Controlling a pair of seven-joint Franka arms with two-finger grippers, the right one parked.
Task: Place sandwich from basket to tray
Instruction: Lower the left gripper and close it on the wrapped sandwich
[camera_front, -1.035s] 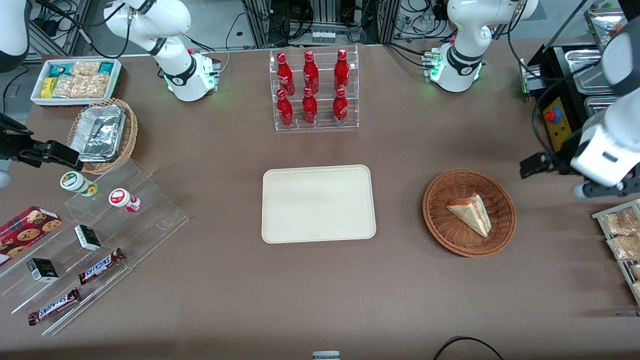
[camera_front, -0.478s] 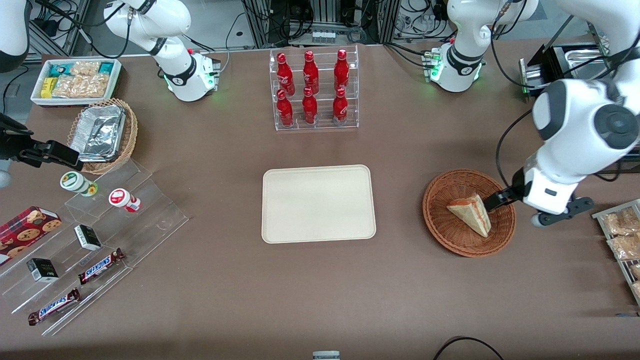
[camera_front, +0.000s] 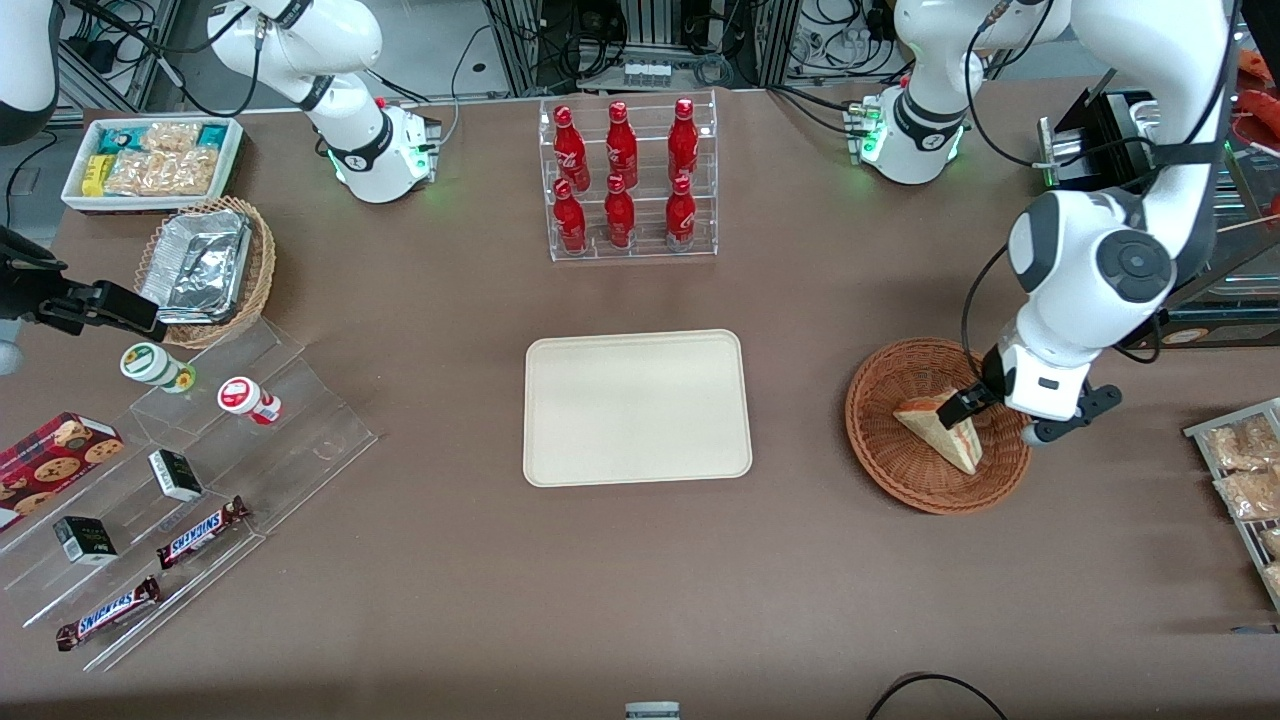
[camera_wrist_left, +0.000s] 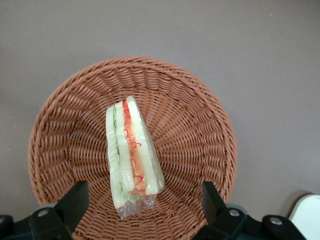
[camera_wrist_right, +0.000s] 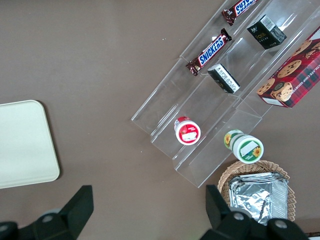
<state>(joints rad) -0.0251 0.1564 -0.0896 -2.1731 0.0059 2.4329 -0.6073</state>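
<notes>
Wrapped triangular sandwich (camera_wrist_left: 131, 156) w/ red, green filling lies in round brown wicker basket (camera_front: 885, 455); cream rectangular tray (camera_front: 637, 407) sits bare nearby.

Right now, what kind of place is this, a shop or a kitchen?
Probably a robot lab set up like a snack shop. The table holds a rack of red bottles, chocolate bars on clear steps and a tray. The gripper, open, hovers over the sandwich in the basket.

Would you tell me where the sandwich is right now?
The sandwich lies in the basket, toward the working arm's end of the table; the open gripper hovers over it.
</notes>
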